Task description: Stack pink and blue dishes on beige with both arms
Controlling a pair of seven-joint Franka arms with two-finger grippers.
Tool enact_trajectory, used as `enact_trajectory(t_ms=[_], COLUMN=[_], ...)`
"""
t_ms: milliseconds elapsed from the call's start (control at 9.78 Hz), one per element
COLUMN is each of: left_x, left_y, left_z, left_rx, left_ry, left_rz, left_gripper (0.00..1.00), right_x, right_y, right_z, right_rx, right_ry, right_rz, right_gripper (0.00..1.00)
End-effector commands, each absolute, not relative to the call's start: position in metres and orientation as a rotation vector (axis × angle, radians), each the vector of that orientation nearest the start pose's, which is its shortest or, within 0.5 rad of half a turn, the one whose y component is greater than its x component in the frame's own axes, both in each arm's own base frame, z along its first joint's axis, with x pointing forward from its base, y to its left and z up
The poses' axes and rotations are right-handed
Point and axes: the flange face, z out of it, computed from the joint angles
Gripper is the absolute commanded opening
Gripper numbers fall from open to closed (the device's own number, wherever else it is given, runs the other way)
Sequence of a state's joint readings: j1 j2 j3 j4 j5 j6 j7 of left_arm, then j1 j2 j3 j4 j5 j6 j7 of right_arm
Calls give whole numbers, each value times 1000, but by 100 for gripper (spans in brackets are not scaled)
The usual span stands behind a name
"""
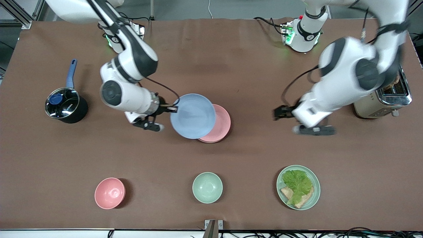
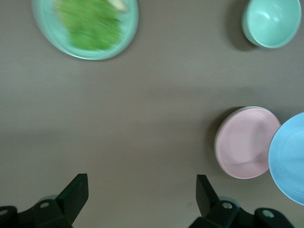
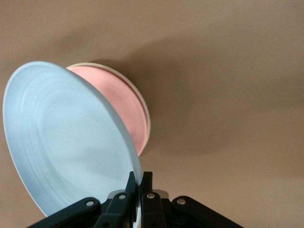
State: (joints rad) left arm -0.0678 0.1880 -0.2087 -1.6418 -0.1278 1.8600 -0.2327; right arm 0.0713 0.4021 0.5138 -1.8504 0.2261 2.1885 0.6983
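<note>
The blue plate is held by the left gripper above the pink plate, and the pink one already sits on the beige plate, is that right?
Not quite: the right gripper holds the blue plate, pinching its rim, as the right wrist view shows. The left gripper is open over bare table. The rest stands: the blue plate hangs tilted over the pink plate, which sits on the beige plate.

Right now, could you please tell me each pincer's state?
Left pincer: open, empty.
Right pincer: shut on the blue plate, over the pink plate.
</note>
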Motion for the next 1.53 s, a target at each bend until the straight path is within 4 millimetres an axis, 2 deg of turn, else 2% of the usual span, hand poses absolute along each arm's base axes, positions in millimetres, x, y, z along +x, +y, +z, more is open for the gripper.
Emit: enact_trajectory(t_ms=[0, 102, 307, 409, 614, 818, 920, 1023, 1125, 1227, 1330, 1432], left_x=[582, 568, 540, 532, 529, 539, 540, 541, 542, 541, 538, 532], left_y=[-122, -108, -98, -83, -76, -74, -60, -57, -50, -47, -48, -48], left_z=[536, 561, 604, 617, 652, 681, 681, 680, 679, 678, 677, 678], left_rx=[-3240, -3153, -3119, -3125, -3129, -3185, -3190, -3190, -3186, -3180, -3173, -3172], left_ry=[-28, -5, 64, 52, 65, 56, 15, 2, -3, 12, 13, 16], left_rz=[-37, -66, -104, -94, -122, -64, -37, -29, -31, -30, -21, -25], left_gripper=[100, 100, 100, 100, 100, 100, 100, 100, 100, 100, 100, 100], right_x=[518, 509, 503, 503, 496, 496, 498, 499, 506, 510, 518, 528], right_y=[361, 368, 374, 375, 377, 374, 370, 368, 362, 358, 352, 336], right_z=[290, 274, 262, 252, 242, 236, 229, 229, 232, 246, 289, 315], right_rx=[-2771, -2762, -2753, -2744, -2752, -2758, -2765, -2771, -2767, -2774, -2808, -2883], right_ry=[416, 420, 416, 422, 408, 405, 403, 400, 424, 412, 375, 327], right_rz=[288, 269, 252, 244, 247, 257, 266, 268, 264, 246, 184, 137], right_gripper=[2, 2, 3, 3, 5, 10, 26, 54, 88, 100, 100, 100])
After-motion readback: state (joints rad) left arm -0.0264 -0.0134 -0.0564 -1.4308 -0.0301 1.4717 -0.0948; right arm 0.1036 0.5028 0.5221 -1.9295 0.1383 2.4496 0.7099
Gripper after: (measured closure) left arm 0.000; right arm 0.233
